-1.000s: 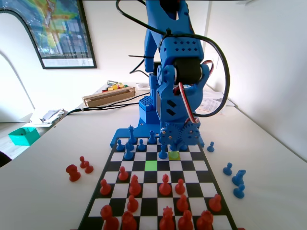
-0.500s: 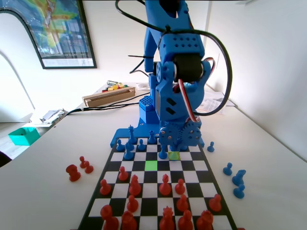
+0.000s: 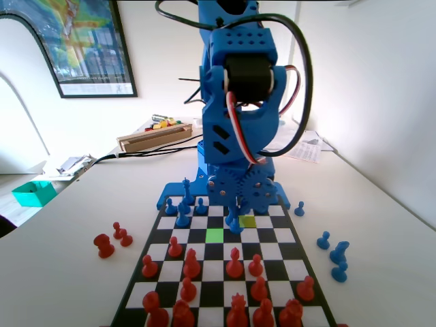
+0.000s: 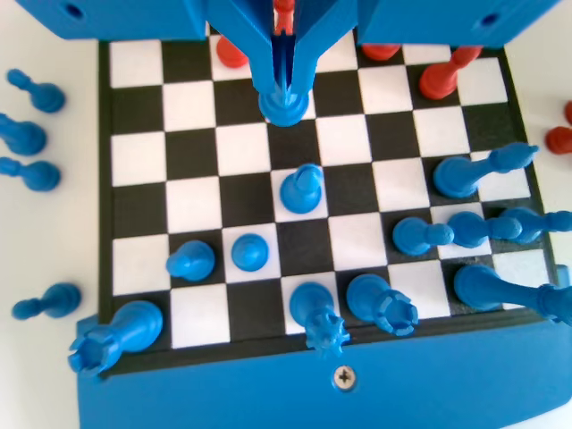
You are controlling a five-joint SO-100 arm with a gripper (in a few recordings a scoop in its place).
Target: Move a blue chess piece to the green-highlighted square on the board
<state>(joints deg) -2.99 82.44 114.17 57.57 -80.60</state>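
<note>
My pincer hangs from twelve o'clock in the wrist view, its jaws drawn nearly together around the round head of the blue chess piece. In the fixed view my pincer sits low over the far ranks of the board, the pawn at its tip, just beside the duller olive square at its three o'clock. I cannot tell whether the base is lifted off the board or resting on it. The green-highlighted square lies bare at about seven o'clock from the pawn, one rank nearer the camera.

I judge the pawn light, rigid and smooth plastic, so it should neither bend nor break, but it could slip or swing if pinched on the curve of the head. The narrow neck under the head looks to me the safest hold, with the piece kept upright.

At nine o'clock on the tabletop in the fixed view stands a small teal bin; I cannot make out its contents. Further back at eleven o'clock, a cardboard tray carries small coloured bits, too small to tell.
</note>
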